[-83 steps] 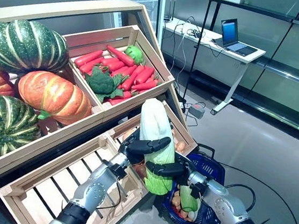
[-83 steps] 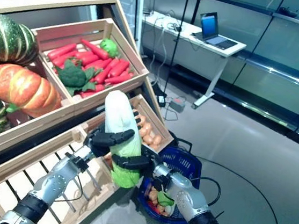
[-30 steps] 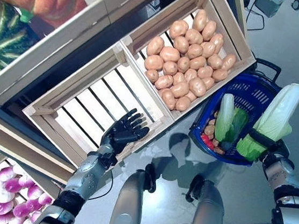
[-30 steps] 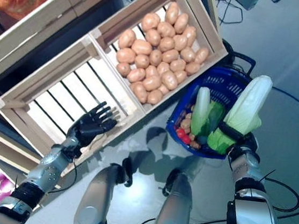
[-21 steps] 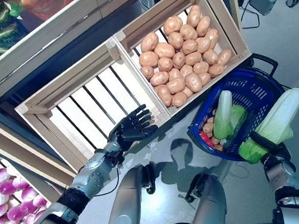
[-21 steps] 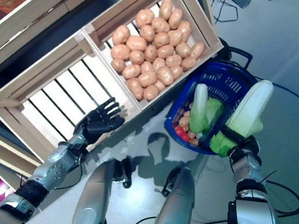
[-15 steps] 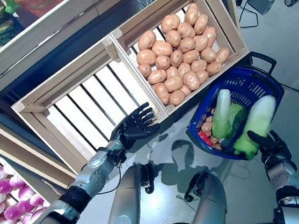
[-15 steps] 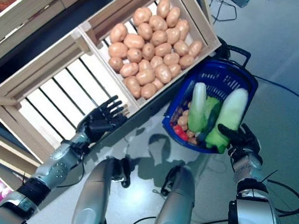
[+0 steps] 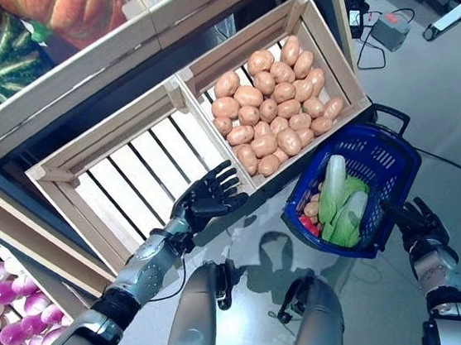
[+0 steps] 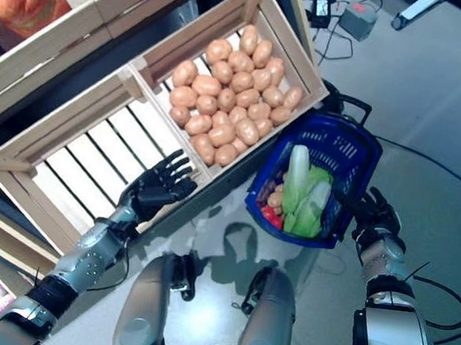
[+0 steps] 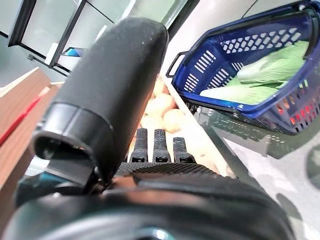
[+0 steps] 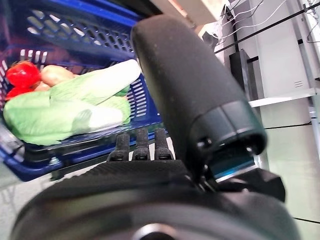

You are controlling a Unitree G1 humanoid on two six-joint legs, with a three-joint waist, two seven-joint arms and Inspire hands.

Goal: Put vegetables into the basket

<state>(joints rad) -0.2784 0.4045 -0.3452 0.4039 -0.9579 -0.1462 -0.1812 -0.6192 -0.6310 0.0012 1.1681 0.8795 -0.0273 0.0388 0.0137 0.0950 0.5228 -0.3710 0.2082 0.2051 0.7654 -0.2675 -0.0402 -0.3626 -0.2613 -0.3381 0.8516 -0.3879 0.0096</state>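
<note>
The blue basket (image 9: 398, 162) stands on the floor beside the stand. In it lie two pale green cabbages (image 9: 337, 203), side by side, over potatoes and a red vegetable (image 12: 22, 75). My right hand (image 9: 412, 222) is open and empty just outside the basket's near right rim. My left hand (image 9: 207, 199) is open and empty, fingers spread, over the front edge of a slatted wooden crate (image 9: 122, 177). In the right wrist view the cabbages (image 12: 75, 102) lie past my fingers (image 12: 140, 145).
A wooden crate of potatoes (image 9: 277, 90) stands right next to the basket's far left side. The wooden stand (image 9: 67, 71) rises behind it. A grey power box (image 9: 387, 28) with cables lies on the floor beyond.
My right hand let go of the long cabbage; it now lies in the basket next to the first one. The hand stays open by the rim. The view has tilted steeply down.
</note>
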